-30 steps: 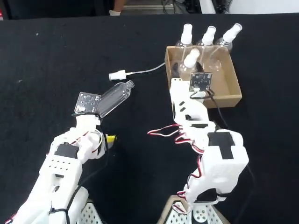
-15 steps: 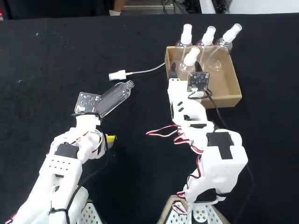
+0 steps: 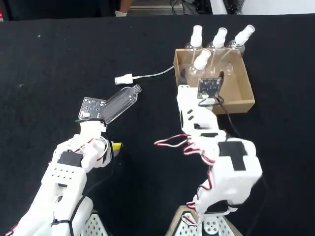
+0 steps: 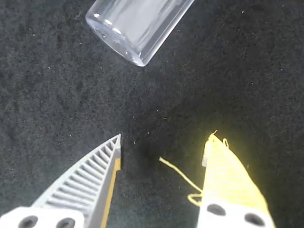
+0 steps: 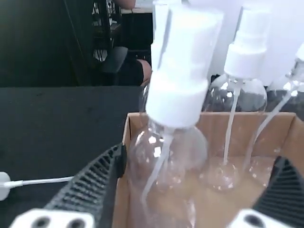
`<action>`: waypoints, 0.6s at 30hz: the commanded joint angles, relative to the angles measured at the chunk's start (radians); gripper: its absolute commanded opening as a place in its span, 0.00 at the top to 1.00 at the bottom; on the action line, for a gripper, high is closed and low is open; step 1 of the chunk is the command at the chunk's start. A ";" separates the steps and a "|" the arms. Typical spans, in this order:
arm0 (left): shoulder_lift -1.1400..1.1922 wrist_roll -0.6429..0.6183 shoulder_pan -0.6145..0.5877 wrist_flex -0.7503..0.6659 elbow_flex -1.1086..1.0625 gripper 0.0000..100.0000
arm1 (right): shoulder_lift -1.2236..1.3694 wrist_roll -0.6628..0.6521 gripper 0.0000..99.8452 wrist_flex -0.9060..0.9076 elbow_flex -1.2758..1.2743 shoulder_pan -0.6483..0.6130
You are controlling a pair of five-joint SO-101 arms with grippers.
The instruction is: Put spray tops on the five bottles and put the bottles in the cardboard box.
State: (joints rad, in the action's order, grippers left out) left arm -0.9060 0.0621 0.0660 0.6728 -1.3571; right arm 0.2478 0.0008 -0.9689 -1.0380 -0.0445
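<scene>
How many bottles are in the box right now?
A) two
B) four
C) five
B: four topped bottles stand in the box; a fifth bottle lies topless on the table, near a loose spray top.

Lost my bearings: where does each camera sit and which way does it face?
High view: fixed above the table, looking down on both arms, the cardboard box and the uncapped bottle.
Left wrist view: on the left arm, facing down; open left gripper, the uncapped bottle's base ahead.
Right wrist view: on the right arm, facing into the box; open right gripper flanks a capped bottle.
Shared: high and left wrist views show the uncapped bottle.
</scene>
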 commanded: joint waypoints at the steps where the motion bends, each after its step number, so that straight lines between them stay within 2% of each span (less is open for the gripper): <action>1: -0.018 -0.005 0.010 -0.017 0.010 0.73 | -0.194 0.008 0.60 -0.029 -0.081 0.012; 6: -0.018 -0.005 0.010 -0.017 0.010 0.73 | -0.409 0.005 0.60 -0.018 -0.232 0.018; 8: -0.018 -0.005 0.010 -0.017 0.010 0.73 | -0.498 0.009 0.60 0.060 -0.266 0.031; 10: -0.018 -0.005 0.010 -0.017 0.010 0.73 | -0.590 0.029 0.60 0.192 -0.277 0.035; 13: -0.018 -0.005 0.010 -0.017 0.010 0.73 | -0.751 0.144 0.60 0.428 -0.277 0.074; 18: -0.018 -0.005 0.010 -0.017 0.010 0.73 | -1.078 0.259 0.60 0.922 -0.272 0.133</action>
State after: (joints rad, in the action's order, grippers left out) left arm -0.9060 0.0621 0.0660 0.6728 -1.3571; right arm -0.5547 0.1926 -0.4365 -1.3203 0.0399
